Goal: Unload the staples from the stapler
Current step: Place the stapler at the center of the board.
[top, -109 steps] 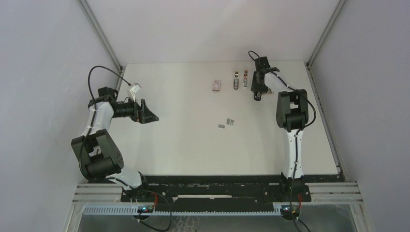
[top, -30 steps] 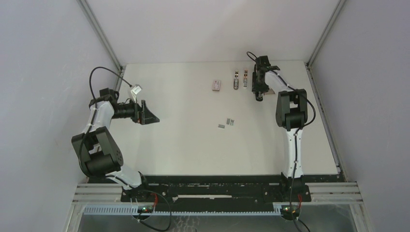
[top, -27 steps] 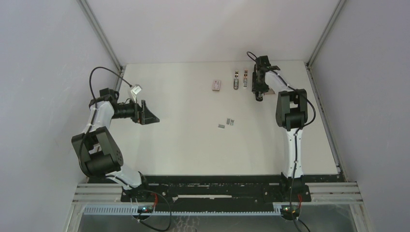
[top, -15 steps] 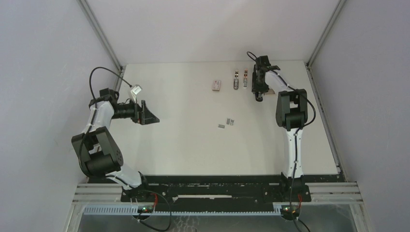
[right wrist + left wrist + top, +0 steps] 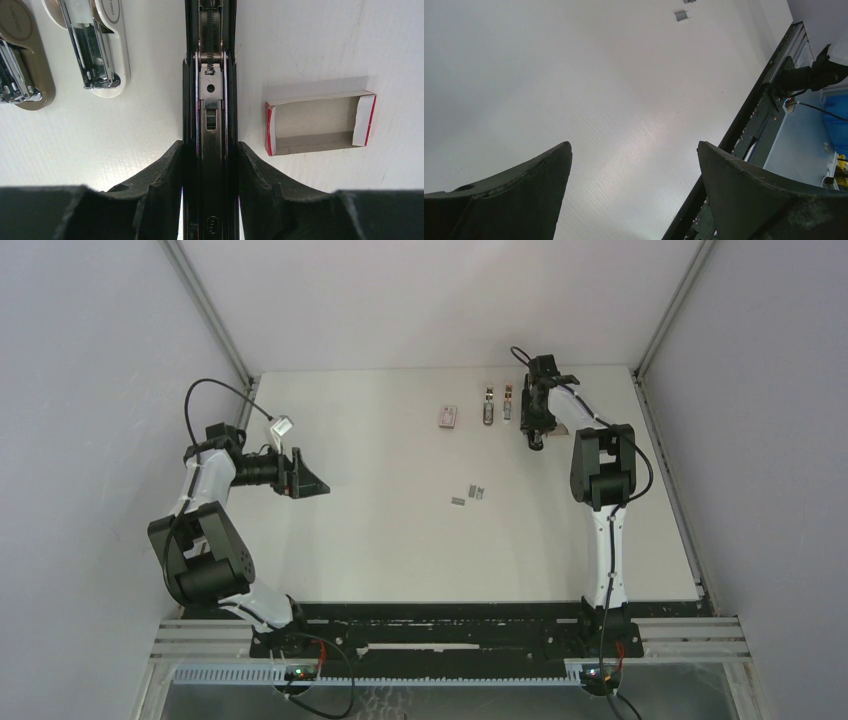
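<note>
The black stapler [image 5: 210, 100] lies lengthwise at the far right of the table, its metal staple channel facing up. My right gripper [image 5: 210, 147] is shut on its sides, one finger pressing each flank. From above, that gripper [image 5: 533, 422] covers most of the stapler [image 5: 535, 443]. Loose staples [image 5: 457, 501] lie as small grey strips mid-table, with another strip [image 5: 477, 491] just beside them. One strip [image 5: 681, 15] shows far off in the left wrist view. My left gripper [image 5: 312, 478] hovers at the left side, open and empty, jaws wide [image 5: 634, 146].
Two small staplers, one beige [image 5: 20, 60] and one white [image 5: 100, 45], lie left of the black one. An open red-and-white cardboard tray [image 5: 320, 122] sits right of it. A pink-and-white flat box [image 5: 448, 417] lies further left. Grey walls close in both sides.
Several seconds ago the right gripper shifted slightly at the stapler. Over the last second neither arm has moved.
</note>
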